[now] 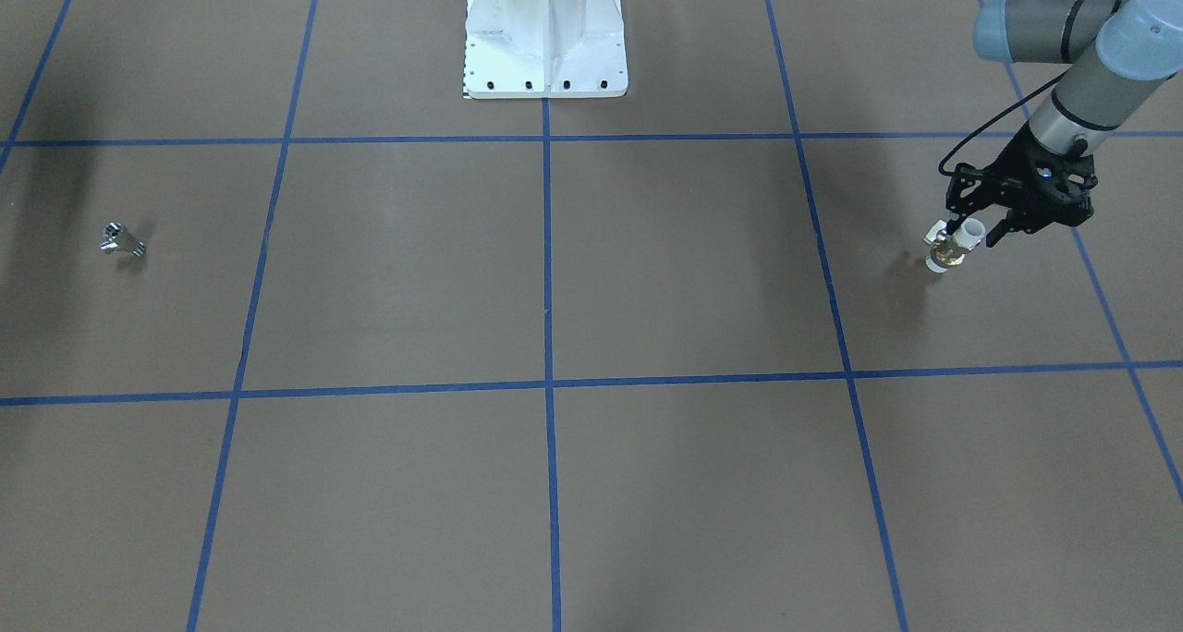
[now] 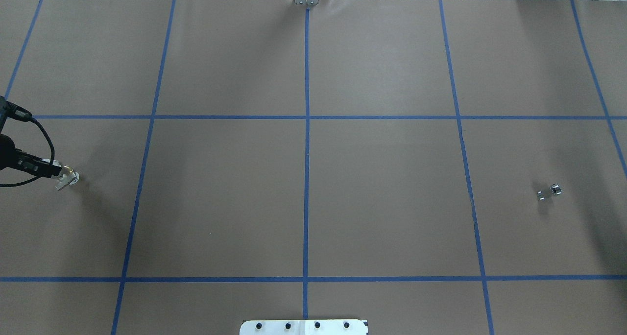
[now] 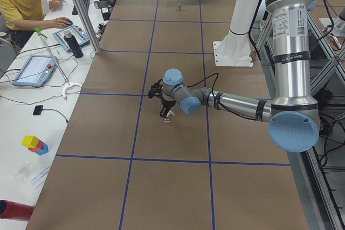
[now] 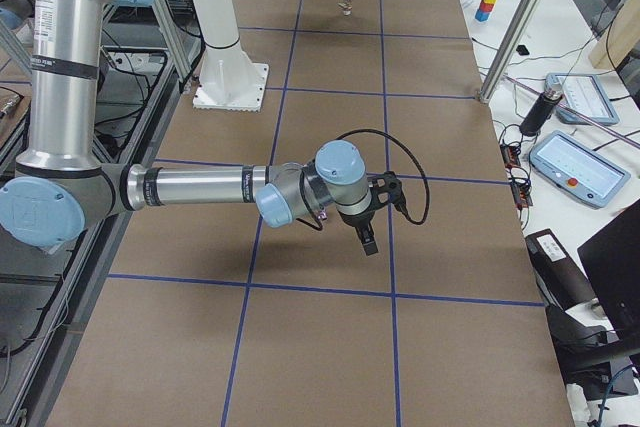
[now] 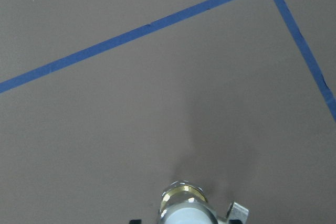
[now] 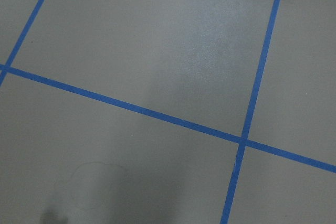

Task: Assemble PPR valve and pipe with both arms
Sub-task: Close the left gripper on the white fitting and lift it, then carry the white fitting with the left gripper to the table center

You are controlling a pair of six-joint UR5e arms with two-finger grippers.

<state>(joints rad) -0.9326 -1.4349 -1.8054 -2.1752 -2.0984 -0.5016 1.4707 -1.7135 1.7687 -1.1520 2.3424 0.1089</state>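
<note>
I am closing the left gripper on the PPR valve's upper white end, at nine o'clock on the overhead view. The pipe (image 1: 121,241) lies alone at about three o'clock. The right gripper (image 4: 368,239) hangs over the table, and I cannot tell how its jaws stand. The surface is brown table cover (image 2: 382,188) under a blue tape grid (image 2: 306,178), with the white pedestal (image 1: 545,41) at six o'clock. A person (image 3: 21,4) sits at the side desk (image 3: 32,111).

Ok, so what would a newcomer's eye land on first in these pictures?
First, the left end effector closing around the white-and-brass PPR valve at the left end of the brown, blue-taped table. Then the tiny silver pipe, lying alone far off at its right end.
</note>
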